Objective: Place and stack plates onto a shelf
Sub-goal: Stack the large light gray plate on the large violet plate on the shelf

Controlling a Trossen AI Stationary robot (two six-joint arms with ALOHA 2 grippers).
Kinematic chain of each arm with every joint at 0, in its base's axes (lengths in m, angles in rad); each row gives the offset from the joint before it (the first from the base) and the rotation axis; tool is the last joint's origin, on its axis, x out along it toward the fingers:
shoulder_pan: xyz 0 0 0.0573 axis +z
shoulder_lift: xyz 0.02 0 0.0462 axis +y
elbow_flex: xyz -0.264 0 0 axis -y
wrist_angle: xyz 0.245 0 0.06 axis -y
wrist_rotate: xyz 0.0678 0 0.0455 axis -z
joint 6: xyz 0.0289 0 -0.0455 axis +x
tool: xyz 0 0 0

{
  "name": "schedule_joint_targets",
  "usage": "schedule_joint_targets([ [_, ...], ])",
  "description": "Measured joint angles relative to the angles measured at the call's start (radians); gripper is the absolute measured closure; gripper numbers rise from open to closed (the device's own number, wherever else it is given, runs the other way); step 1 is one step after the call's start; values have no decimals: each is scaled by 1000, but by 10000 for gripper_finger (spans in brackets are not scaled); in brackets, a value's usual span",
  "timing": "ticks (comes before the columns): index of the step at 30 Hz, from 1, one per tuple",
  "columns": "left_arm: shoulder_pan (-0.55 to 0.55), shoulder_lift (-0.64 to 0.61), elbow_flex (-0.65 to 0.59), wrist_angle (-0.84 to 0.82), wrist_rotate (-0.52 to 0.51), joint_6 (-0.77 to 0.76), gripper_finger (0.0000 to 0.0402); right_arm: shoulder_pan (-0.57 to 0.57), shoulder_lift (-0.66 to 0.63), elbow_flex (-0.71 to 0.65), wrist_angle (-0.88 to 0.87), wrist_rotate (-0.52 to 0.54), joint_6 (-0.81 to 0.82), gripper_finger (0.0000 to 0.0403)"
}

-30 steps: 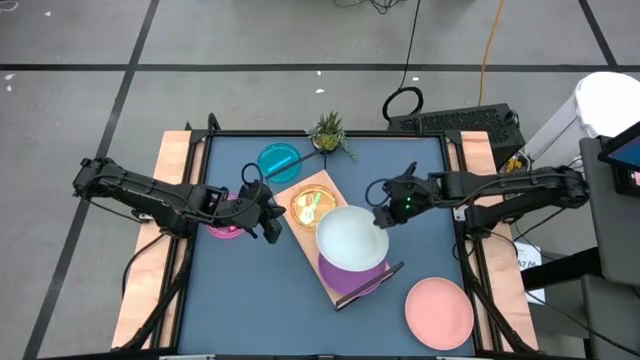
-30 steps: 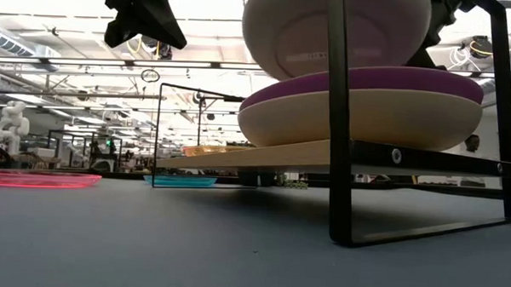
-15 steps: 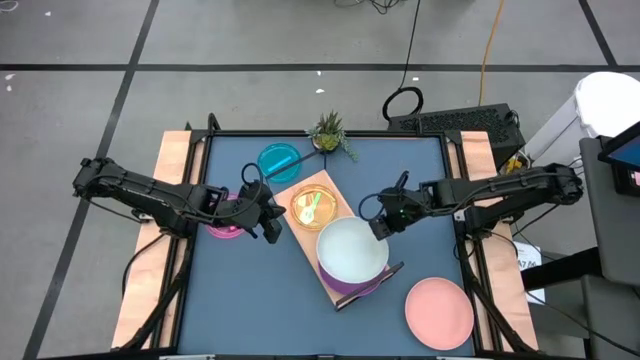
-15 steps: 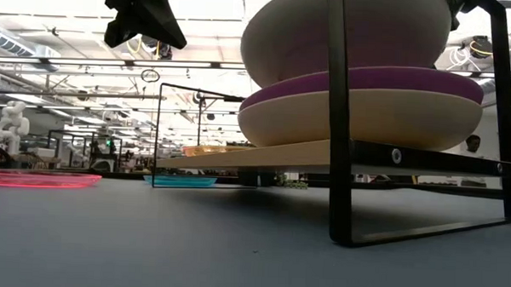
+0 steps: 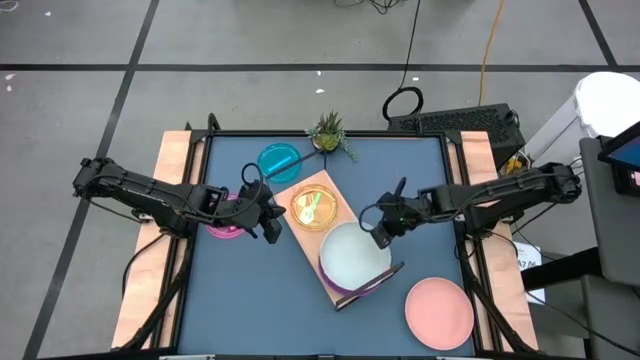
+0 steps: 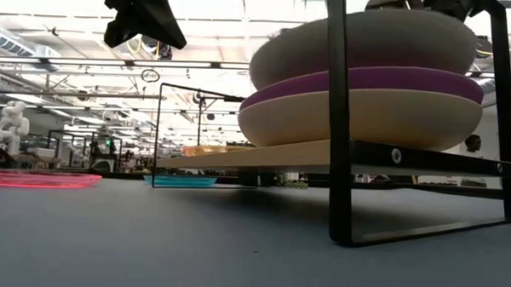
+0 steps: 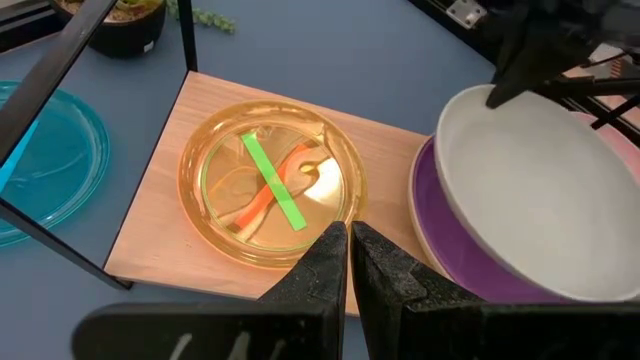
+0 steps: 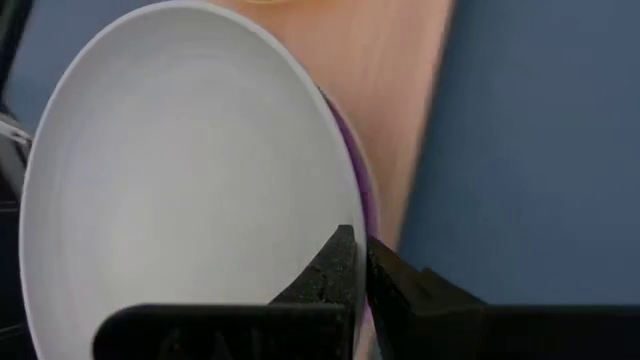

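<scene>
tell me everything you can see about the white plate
The white plate is large, round, opaque and pale blue-white, with a smooth glossy inside and nothing in it. It sits tilted on top of the purple plate, which lies on a cream plate at one end of the shelf. The right gripper is shut on its rim, at the edge nearer the right arm.

No lettering, label, brand, number or sign can be read on anything in these views, except the large letters and numbers on a white paper sign at the right, beside the table.
</scene>
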State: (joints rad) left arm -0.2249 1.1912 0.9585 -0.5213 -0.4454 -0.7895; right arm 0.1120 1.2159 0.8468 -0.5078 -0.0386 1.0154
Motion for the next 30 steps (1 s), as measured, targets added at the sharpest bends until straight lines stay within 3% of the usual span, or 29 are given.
schedule_joint_targets([
  [8, 0, 0, 0, 0, 0, 0, 378, 41, -1, -68, 199, 20, -33, 401],
  [30, 0, 0, 0, 0, 1, -6, 378, 67, -1, -126, 206, 65, -36, 388],
])
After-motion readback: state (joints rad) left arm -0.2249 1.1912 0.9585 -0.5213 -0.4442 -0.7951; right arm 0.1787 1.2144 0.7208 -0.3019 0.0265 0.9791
